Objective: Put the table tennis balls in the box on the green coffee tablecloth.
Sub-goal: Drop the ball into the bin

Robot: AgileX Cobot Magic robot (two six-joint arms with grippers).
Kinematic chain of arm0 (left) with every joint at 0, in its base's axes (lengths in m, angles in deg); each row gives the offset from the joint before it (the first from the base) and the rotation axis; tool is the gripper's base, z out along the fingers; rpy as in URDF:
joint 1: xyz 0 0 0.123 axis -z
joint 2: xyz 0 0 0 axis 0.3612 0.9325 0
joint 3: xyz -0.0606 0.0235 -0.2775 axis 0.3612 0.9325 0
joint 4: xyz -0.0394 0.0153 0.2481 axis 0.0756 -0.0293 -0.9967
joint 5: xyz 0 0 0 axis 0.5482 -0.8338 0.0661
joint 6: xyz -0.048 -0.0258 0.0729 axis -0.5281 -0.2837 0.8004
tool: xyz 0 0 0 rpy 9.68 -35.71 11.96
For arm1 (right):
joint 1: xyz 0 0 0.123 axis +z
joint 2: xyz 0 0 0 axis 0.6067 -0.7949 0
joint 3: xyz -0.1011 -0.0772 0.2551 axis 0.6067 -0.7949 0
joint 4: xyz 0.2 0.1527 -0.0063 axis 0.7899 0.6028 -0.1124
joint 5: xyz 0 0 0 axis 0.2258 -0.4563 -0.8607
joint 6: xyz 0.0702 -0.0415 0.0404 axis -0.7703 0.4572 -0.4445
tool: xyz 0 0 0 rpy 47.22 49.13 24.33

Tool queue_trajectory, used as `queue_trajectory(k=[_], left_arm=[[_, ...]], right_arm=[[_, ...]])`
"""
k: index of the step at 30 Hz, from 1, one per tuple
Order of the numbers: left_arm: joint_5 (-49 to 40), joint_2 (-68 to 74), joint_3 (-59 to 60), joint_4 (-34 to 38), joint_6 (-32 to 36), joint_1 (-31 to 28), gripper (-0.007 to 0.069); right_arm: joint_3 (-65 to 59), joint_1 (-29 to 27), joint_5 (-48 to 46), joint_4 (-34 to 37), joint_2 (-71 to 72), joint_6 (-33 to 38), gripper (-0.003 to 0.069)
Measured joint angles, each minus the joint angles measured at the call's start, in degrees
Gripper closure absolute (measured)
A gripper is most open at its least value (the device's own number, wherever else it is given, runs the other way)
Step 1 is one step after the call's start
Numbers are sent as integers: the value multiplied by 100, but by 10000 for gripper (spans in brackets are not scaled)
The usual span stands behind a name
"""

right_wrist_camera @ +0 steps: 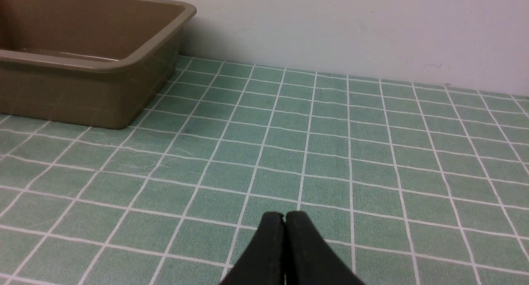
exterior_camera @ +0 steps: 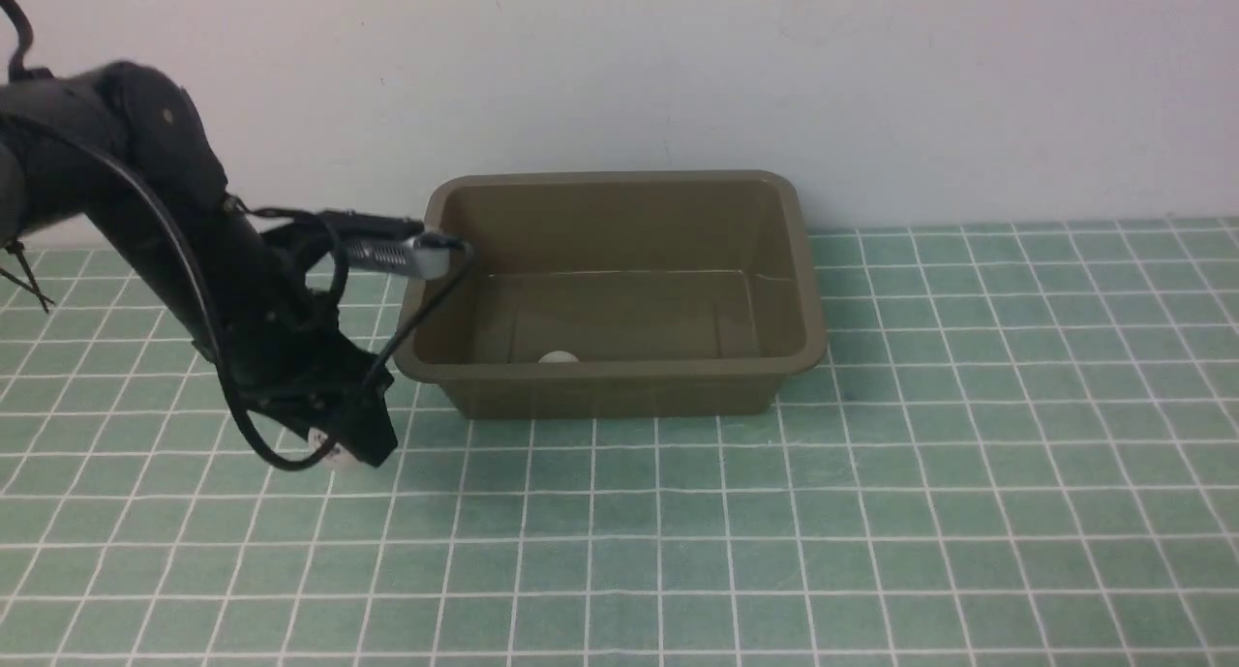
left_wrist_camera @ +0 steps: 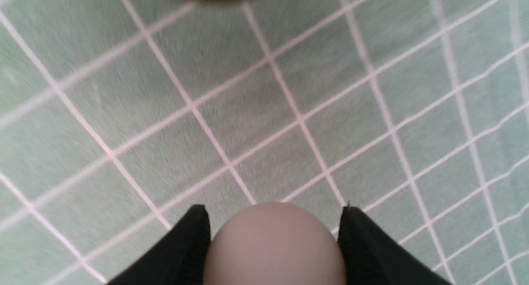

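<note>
The box [exterior_camera: 619, 299] stands on the green coffee tablecloth [exterior_camera: 871, 512] at the back of the worktop, close to the wall [exterior_camera: 774, 67]. Its long axis runs left to right across the front view, its opening faces straight up, and its flared rim is level. One table tennis ball [exterior_camera: 559, 358] lies inside on the box floor, against the near wall and left of centre; only its top shows above the near rim.

The second table tennis ball [left_wrist_camera: 275, 245] sits between the jaws of the left gripper [exterior_camera: 339, 449], low over the cloth just beside the box's near left corner. In the left wrist view the two black fingers [left_wrist_camera: 182, 252] flank the ball closely on both sides and appear to press on it, so the jaws are partly apart and clamped on the ball. The ball is lifted clear of the cloth. Dark printed marks show on this ball.

The right gripper [right_wrist_camera: 284, 219] hovers over bare cloth to the right of the box, well apart from it, its jaws pressed together and holding nothing.

The left arm's cable [exterior_camera: 416, 309] and wrist camera [exterior_camera: 402, 256] overlap the box's left rim in the front view
</note>
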Motion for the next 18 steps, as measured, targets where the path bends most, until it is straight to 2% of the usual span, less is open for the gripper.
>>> queue_trajectory(k=[6,9,15,18], left_arm=[[-142,-142,-1255,354,-7,0,272],[-38,-142,-1449,587,-7,0,272],[1251,-77,-1534,1249,9,11,272],[1741,84,-1541,1299,83,114,272]], right_arm=[[0,0,0,0,0,0,676],[0,0,0,0,0,0,676],[0,0,0,0,0,0,676],[0,0,0,0,0,0,676]])
